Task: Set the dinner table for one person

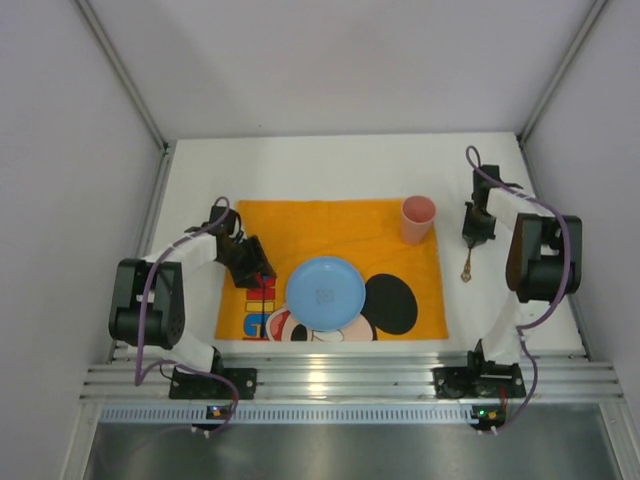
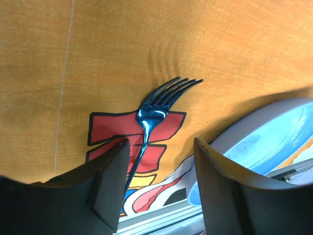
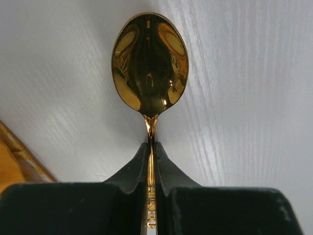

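Note:
The white dinner table (image 1: 300,165) carries an orange cartoon-mouse cloth (image 1: 330,228). A blue plate (image 1: 325,293) sits on the cloth's front middle, and a pink cup (image 1: 418,219) stands at its back right corner. My left gripper (image 1: 257,271) is open over a blue fork (image 2: 157,104) that lies on the cloth (image 2: 146,39). The fork's handle runs by the left finger (image 2: 110,191). My right gripper (image 1: 477,230) is shut on a gold spoon (image 3: 149,63) by its handle. It is right of the cloth, low over the bare table (image 3: 244,98).
The plate's rim (image 2: 274,142) lies just right of my left gripper. Grey walls enclose the table on three sides. A metal rail (image 1: 340,375) runs along the near edge by the arm bases. The cloth's edge (image 3: 19,147) shows left of the spoon.

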